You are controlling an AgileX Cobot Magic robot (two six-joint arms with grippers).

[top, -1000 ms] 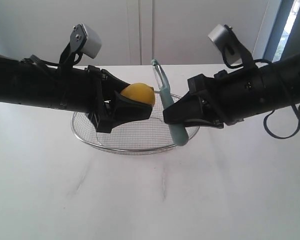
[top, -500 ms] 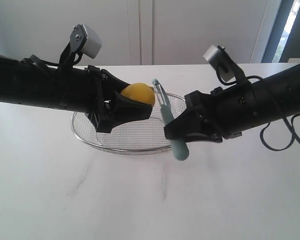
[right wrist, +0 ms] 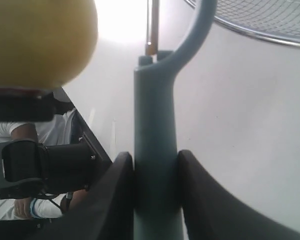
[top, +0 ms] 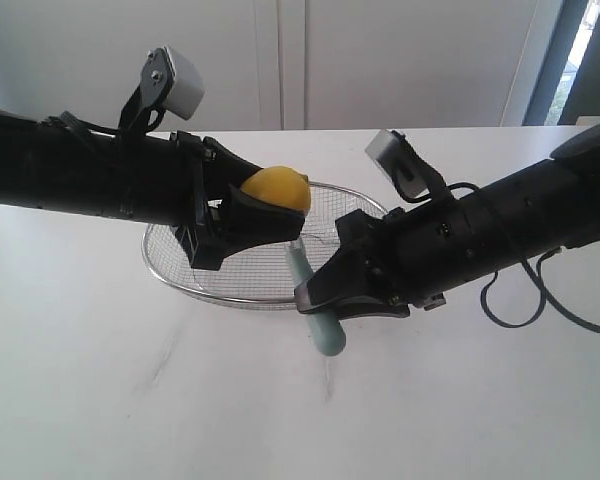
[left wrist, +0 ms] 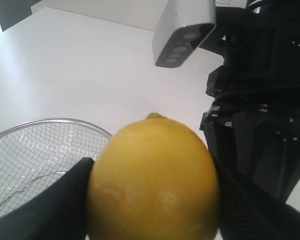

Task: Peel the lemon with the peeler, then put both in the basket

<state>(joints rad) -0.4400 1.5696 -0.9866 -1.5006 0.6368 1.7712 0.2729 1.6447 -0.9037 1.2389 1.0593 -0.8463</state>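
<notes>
The left fingers (top: 260, 222) clamp the lemon (top: 277, 188) over the 12 o'clock rim of the wire basket (top: 180, 285), the right fingers (top: 345, 292) pinch the peeler (top: 325, 335) handle across its 5 o'clock edge, with open worktop (top: 130, 400) toward 6 o'clock.

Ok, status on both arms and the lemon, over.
Left gripper shut on lemon, near basket. Right gripper shut on peeler, head beside lemon. Nothing between them.

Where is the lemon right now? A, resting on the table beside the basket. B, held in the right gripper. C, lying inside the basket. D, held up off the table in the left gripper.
D: the lemon is clamped between the black fingers of the left gripper, clear of the table, while the right gripper grips the peeler near the basket.
</notes>
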